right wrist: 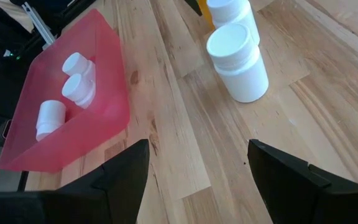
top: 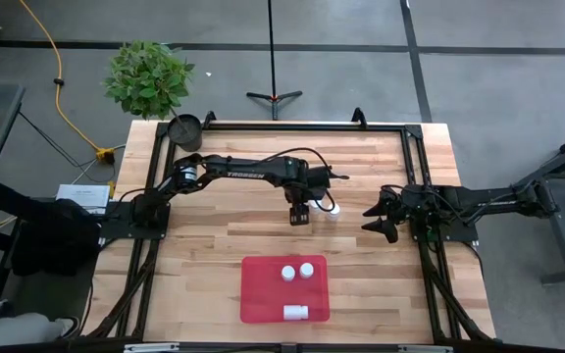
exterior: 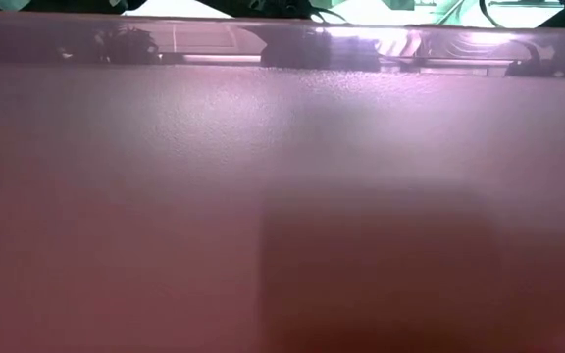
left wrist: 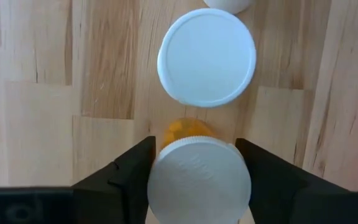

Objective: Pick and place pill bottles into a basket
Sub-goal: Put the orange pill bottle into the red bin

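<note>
The red basket [top: 263, 294] lies near the table's front edge with three white-capped pill bottles [top: 297, 272] in it; its wall fills the low view [exterior: 282, 196]. My left gripper [top: 300, 214] is at the table's middle, pointing down, shut on an orange pill bottle with a white cap [left wrist: 199, 180]. Two white bottles stand on the wood just right of it, one nearer [left wrist: 207, 56] [right wrist: 238, 59] and one farther [right wrist: 230, 11]. My right gripper [top: 376, 218] [right wrist: 197, 149] is open and empty, low over the table right of them. My left gripper has the orange bottle between its two fingers [left wrist: 135, 165], one on each side just under the white cap [left wrist: 199, 180], coming from above. The cap hides the contact itself. The orange body [left wrist: 188, 129] shows below the cap. I cannot tell whether the bottle stands on the table.
A small dark pot [top: 184, 129] and a green plant [top: 148, 76] stand at the table's far left corner. Bare wood lies between the loose bottles and the basket [right wrist: 73, 99].
</note>
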Controlling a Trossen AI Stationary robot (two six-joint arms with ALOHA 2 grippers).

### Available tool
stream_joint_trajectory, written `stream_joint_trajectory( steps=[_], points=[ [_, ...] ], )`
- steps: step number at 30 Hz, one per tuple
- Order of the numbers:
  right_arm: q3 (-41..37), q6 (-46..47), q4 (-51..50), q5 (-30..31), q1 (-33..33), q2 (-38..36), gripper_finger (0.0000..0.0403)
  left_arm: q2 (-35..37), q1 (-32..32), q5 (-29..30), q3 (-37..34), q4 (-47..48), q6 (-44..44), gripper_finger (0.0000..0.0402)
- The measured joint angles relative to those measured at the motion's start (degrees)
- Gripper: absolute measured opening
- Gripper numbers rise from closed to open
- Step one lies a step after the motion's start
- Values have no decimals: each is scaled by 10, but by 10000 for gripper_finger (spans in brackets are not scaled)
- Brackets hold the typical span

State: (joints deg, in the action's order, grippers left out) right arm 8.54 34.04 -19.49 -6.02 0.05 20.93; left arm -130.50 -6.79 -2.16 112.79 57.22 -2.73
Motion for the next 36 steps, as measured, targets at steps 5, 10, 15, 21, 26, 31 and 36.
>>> stream_joint_trajectory(
  steps=[5, 10, 15, 21, 26, 31, 36],
  points=[
    [0, 0, 0, 0, 0, 0, 263, 1, 0, -21, 0, 19, 2, 237],
    [0, 0, 0, 0, 0, 0, 263, 1, 0, -37, 0, 33, 2, 263],
    [0, 0, 0, 0, 0, 0, 263, 1, 0, -44, 0, 43, 2, 235],
    [0, 0, 0, 0, 0, 0, 263, 1, -4, -50, 6, 71, 0, 234],
    [0, 0, 0, 0, 0, 0, 263, 1, -16, -64, 38, 114, -5, 244],
    [0, 0, 0, 0, 0, 0, 264, 1, -27, -87, 93, 162, -14, 240],
    [0, 0, 0, 0, 0, 0, 264, 1, -30, -124, 150, 214, -20, 235]
  ],
)
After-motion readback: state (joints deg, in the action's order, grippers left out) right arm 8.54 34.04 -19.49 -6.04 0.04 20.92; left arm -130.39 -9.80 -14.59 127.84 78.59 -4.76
